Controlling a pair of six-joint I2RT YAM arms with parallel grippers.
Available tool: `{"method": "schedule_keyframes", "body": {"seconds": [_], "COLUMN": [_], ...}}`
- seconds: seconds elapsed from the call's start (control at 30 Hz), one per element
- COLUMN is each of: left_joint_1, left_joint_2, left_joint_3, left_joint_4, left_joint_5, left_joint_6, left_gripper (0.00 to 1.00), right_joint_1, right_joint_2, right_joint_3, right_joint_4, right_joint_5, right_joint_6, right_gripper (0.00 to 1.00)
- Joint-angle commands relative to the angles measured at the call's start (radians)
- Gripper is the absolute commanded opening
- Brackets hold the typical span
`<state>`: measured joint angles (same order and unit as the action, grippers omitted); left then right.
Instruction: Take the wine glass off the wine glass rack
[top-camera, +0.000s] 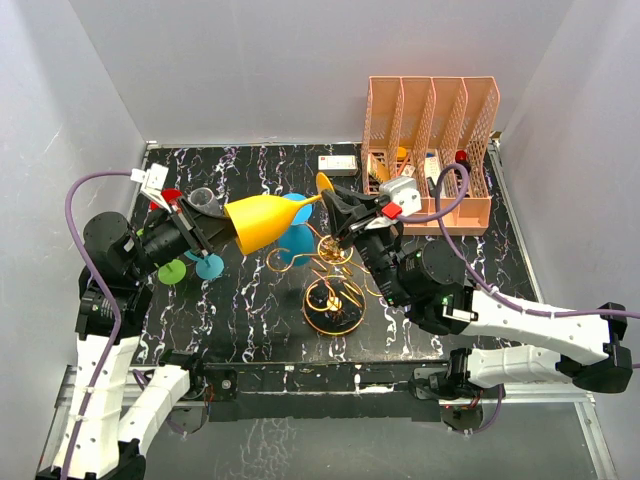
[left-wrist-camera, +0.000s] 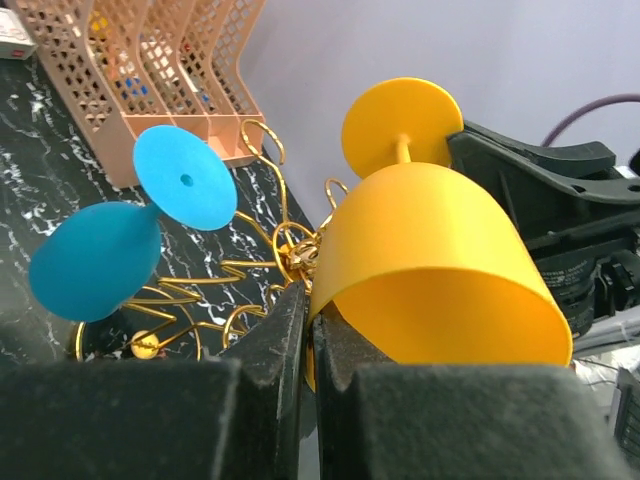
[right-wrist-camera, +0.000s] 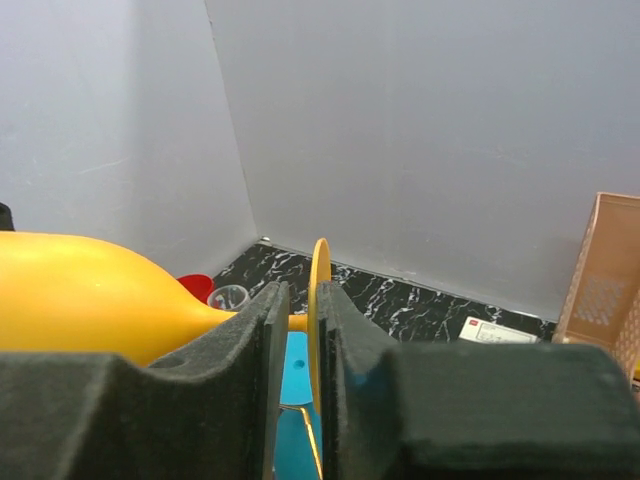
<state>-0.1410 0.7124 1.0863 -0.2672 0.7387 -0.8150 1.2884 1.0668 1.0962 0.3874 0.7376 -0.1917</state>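
beside gold rack (top-camera: 334, 290), yellow wine glass (top-camera: 262, 222); blue glass (left-wrist-camera: 95, 258) close, maybe hung.

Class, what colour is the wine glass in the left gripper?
Yellow wine glass; see left wrist view.

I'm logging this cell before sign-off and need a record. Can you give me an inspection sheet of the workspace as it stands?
Surface: black marbled tabletop; no spills seen.
Job's things: yellow wine glass held on its side above the gold rack.
Clutter: blue wine glass tilted at the rack; orange file organizer far right, white box beside it; green disc, blue disc, red piece and clear cup near the left arm.
Grippers: left gripper shut on the yellow glass's rim; right gripper straddles its foot, clamping unclear.
Cables: left purple cable and right purple cable loop off the arms.
Surroundings: grey walls; nothing else seen.
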Motion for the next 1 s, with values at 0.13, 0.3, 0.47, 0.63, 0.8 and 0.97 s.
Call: {"method": "schedule_keyframes", "body": {"seconds": [0.13,0.3,0.47,0.63,0.8,0.97], "left_joint_1": [-0.003,-0.003,-0.003,-0.003,-0.003,-0.002], "left_joint_2": [-0.028,-0.070,-0.125,-0.181,-0.197,-0.183], "left_joint_3": [0.081,0.096,0.101,0.123,0.166,0.191], "left_joint_4": [-0.174,-0.258,-0.314,-0.411,-0.603,-0.834], "left_joint_5": [-0.210,-0.346,-0.448,-0.613,-0.798,-0.915], "left_joint_6": [0.099,0.107,0.111,0.097,0.056,-0.037], "left_gripper": [0.00,0.00,0.00,0.00,0.00,0.00], "right_joint_1": [0.003,0.002,-0.001,-0.003,-0.005,-0.011], "right_joint_2": [-0.032,-0.051,-0.068,-0.068,-0.068,-0.067], "right_joint_3": [-0.013,-0.026,-0.049,-0.059,-0.073,-0.092], "right_joint_4": [0.107,0.120,0.143,0.145,0.151,0.166], "right_joint_5": [-0.001,0.007,0.016,0.016,0.011,0.008], "right_joint_6": [-0.066,-0.105,-0.137,-0.154,-0.161,-0.170], "right_gripper": [0.53,0.67,0.71,0.73,0.74,0.75]}}
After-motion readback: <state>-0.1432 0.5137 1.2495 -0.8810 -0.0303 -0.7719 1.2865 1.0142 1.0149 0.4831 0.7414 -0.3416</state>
